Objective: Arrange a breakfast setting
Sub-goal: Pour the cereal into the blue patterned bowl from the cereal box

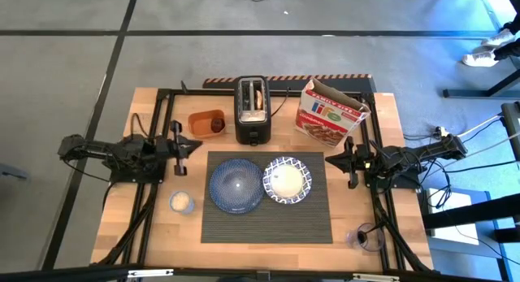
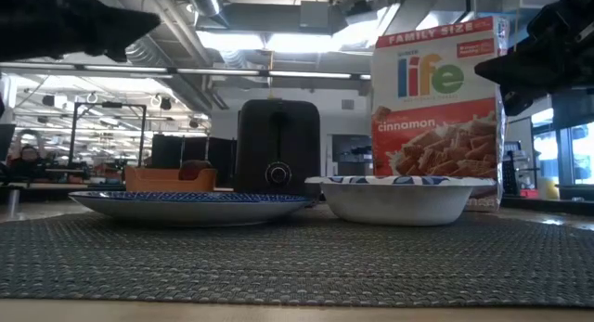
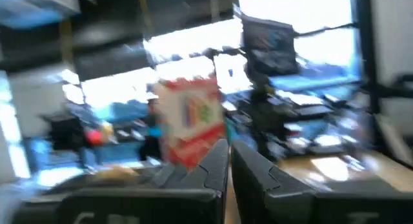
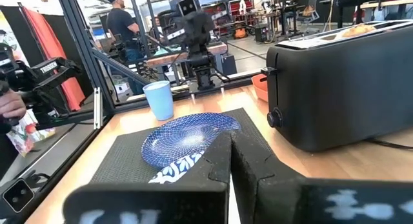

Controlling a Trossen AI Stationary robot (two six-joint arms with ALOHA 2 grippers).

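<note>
A dark grey ribbed placemat (image 1: 268,221) lies at the table's middle. On it a round dark blue plate (image 1: 236,186) sits left of a blue-and-white patterned bowl (image 1: 287,180). A small dark red jar (image 1: 218,124) stands in the orange tub (image 1: 200,123). A bagel (image 1: 257,96) sticks out of the black toaster's (image 1: 253,111) slot. My left gripper (image 1: 197,147) hangs shut above the table left of the mat, holding nothing. My right gripper (image 1: 330,160) hangs shut right of the mat, level, pointing left.
A cereal box (image 1: 331,113) stands at the back right beside the toaster. A small cup (image 1: 181,202) sits left of the mat and a dark glass (image 1: 366,236) near the front right corner. A person (image 4: 122,27) stands beyond the table.
</note>
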